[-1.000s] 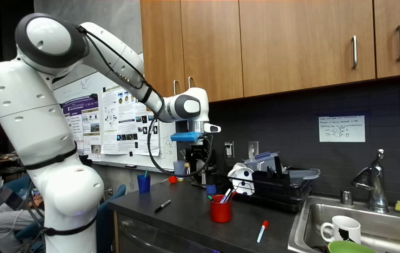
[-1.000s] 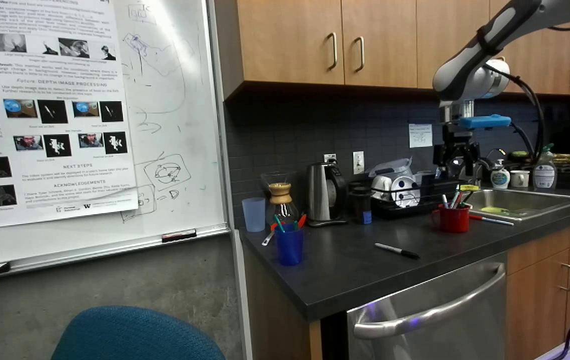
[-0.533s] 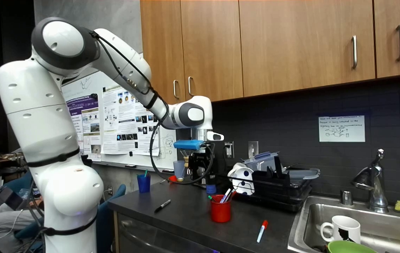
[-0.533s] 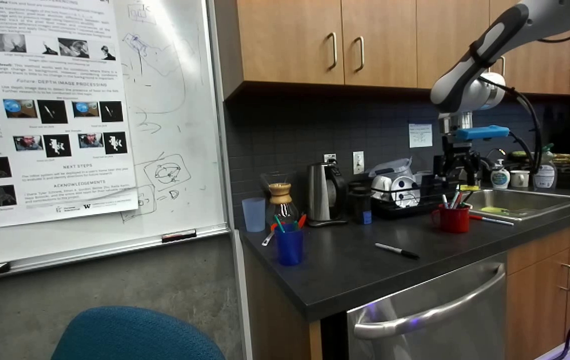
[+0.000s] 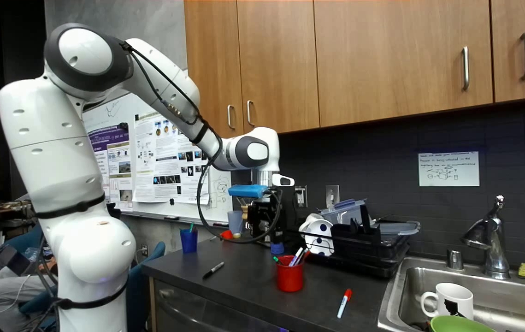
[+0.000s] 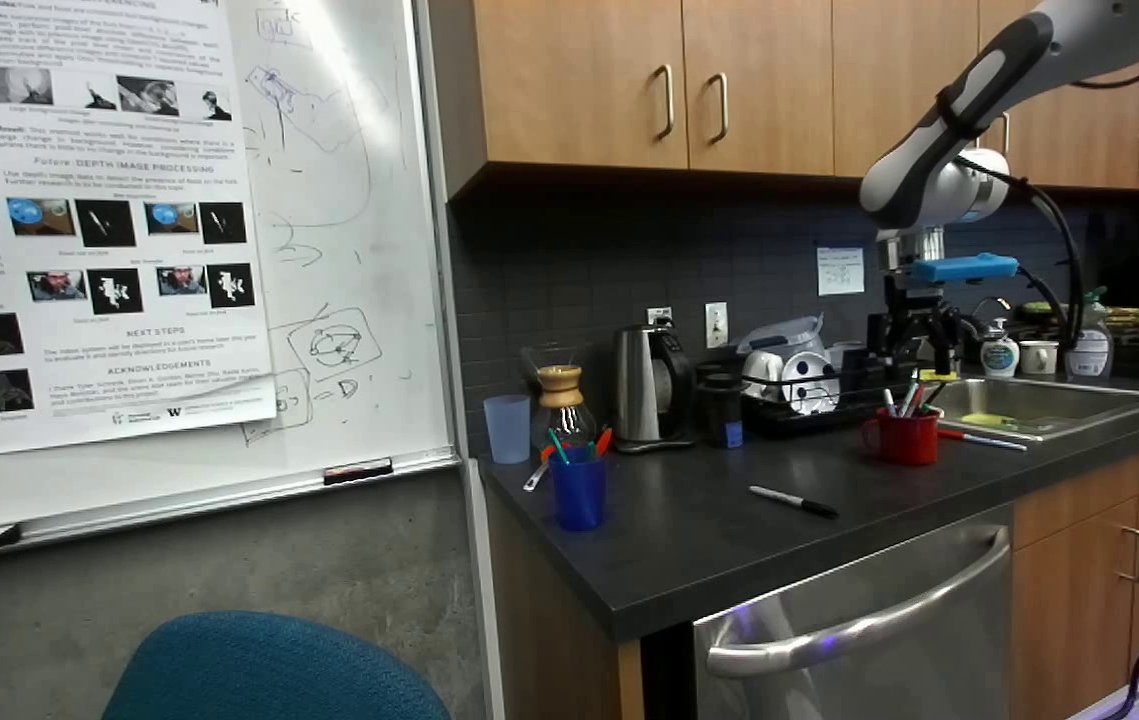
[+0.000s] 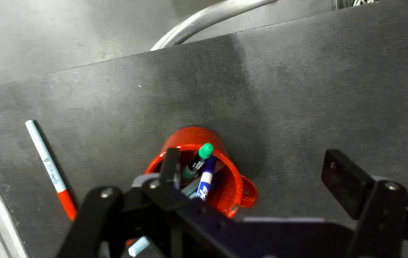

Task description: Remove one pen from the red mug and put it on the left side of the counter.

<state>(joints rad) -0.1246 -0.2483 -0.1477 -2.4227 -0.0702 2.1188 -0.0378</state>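
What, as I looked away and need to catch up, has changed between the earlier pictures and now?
The arm has leaned forward, and the gripper has come lower, nearer the red mug. The gripper is open; nothing was taken hold of or let go. The red mug, the pens in it, the dark blue cup and the red-capped pen on the counter look unmoved.

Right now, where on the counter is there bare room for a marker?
The counter is bare between the dark blue cup and the black-capped marker, and between that marker and the red mug. It's crowded at the mug, near the open gripper, and around the electric kettle and black dish rack.
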